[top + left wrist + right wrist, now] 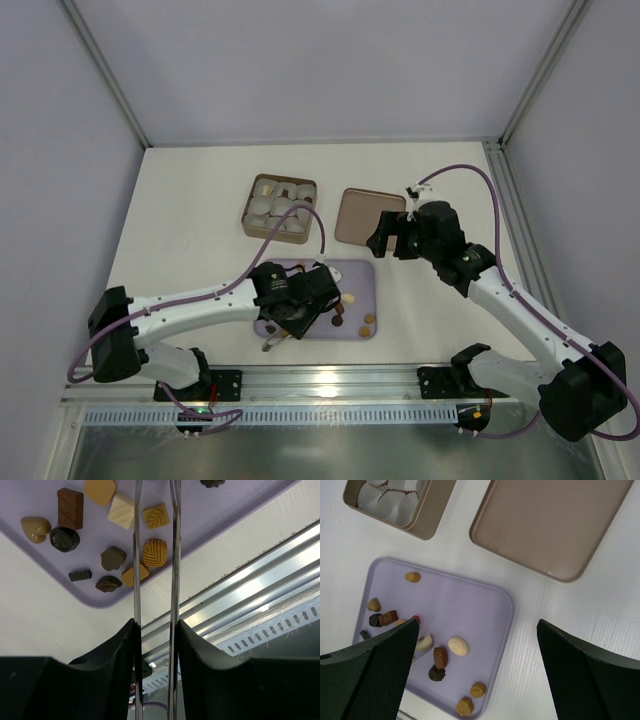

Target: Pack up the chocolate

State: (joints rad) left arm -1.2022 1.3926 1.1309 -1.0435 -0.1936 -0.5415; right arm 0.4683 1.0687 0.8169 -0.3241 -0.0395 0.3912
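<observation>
Chocolate is seen scattered on the lilac tray, a ribbed caramel piece framed lengthwise between blades of tongs clamped in the nearer left gripper; the right gripper is held off to the side, jaws spread wide.

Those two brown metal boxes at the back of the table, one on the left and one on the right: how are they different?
The left tin is filled with white pleated paper cups, while the right one, its lid, is bare inside. The tin has taller walls and the lid is shallower. Both are brown and squarish with rounded corners, and both lie hollow side up.
</observation>
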